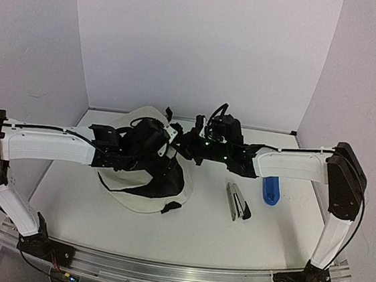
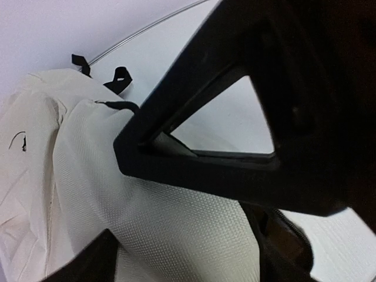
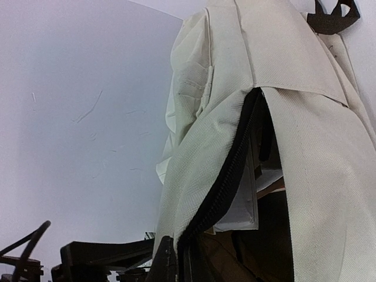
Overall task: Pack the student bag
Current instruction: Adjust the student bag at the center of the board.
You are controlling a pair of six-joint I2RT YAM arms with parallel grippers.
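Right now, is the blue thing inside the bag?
No, the blue thing lies on the table, apart from the bag.

I can't read any text, label, brand or number in any of my three views. The student bag (image 3: 305,153) shows only plain cream weave and black zipper up close in both wrist views. The grey item (image 1: 237,201) and blue item (image 1: 272,189) on the table (image 1: 86,218) are too small from the top camera to make out markings.
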